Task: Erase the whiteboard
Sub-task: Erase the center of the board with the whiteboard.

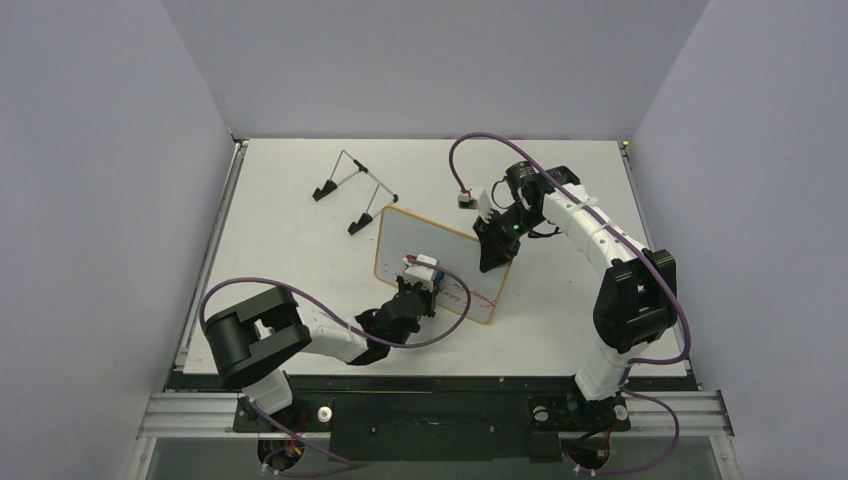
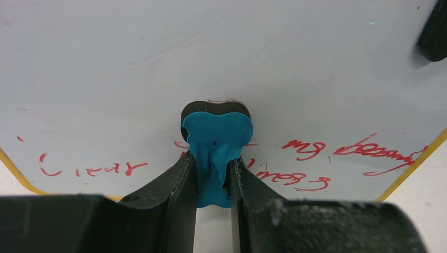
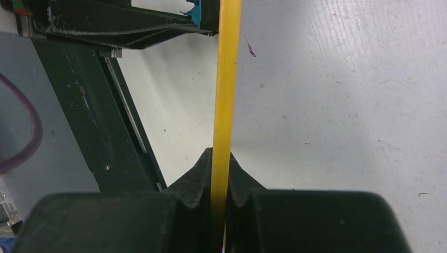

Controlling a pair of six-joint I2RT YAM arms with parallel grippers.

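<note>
The whiteboard [image 1: 430,255] stands tilted near the table's middle, with a yellow-orange rim and red handwriting along its lower part [image 2: 305,150]. Its upper area is blank. My right gripper [image 1: 492,262] is shut on the board's right edge; the right wrist view shows the yellow rim [image 3: 225,89] clamped between the jaws. My left gripper [image 1: 418,290] is shut on a blue eraser [image 2: 216,142] with a black pad. It presses the eraser against the board's face at the top line of writing.
A thin wire stand [image 1: 352,190] with black feet sits at the back left of the white table [image 1: 300,260]. The small white and red thing above the board is my right wrist camera with its cable plug. Grey walls enclose three sides.
</note>
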